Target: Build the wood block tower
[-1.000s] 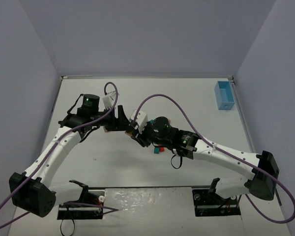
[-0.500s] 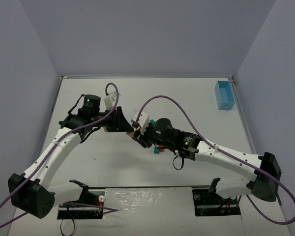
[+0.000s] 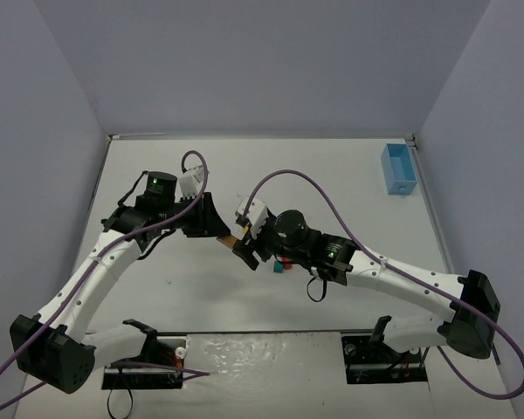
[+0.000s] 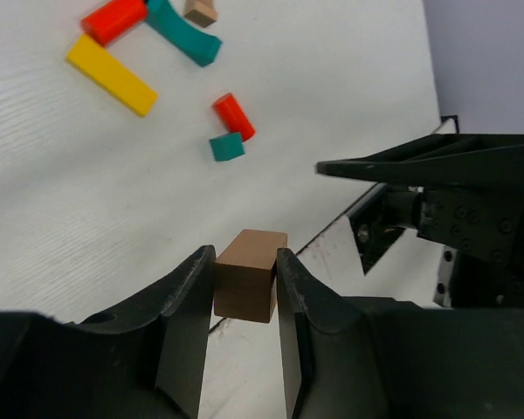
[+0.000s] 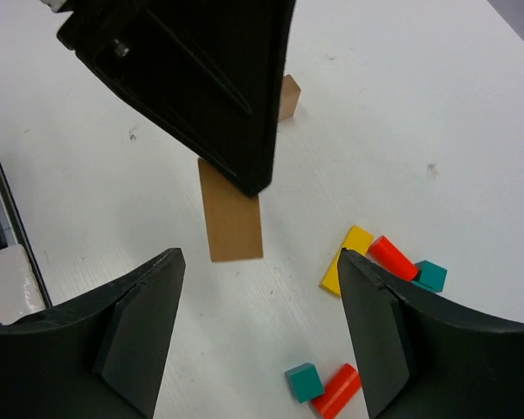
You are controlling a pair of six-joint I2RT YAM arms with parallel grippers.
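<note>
Over the white table [image 3: 349, 183], the left arm [image 3: 96, 271] and right arm [image 3: 402, 279] lean in until their tips nearly meet at centre. The blue bin [image 3: 398, 169] sits well apart at 2 o'clock by the far edge, out of the work. The left gripper [image 4: 244, 259] pinches a brown block [image 4: 251, 279] by two opposite faces, fingers snug on it, likely so a flat face can go down first as a base. Whether the block touches the table cannot be told. In the top view the right gripper [image 5: 260, 340] hangs just beside it at 4 o'clock, fingers spread wide and holding nothing, seemingly ready to steady or take the piece. The tower exists only as loose blocks [image 5: 348, 259]. In the right wrist view, a yellow bar, two red cylinders and teal pieces lie scattered between 4 and 5 o'clock of the brown block, and a small tan block [image 5: 288, 96] sits alone at 1 o'clock.
</note>
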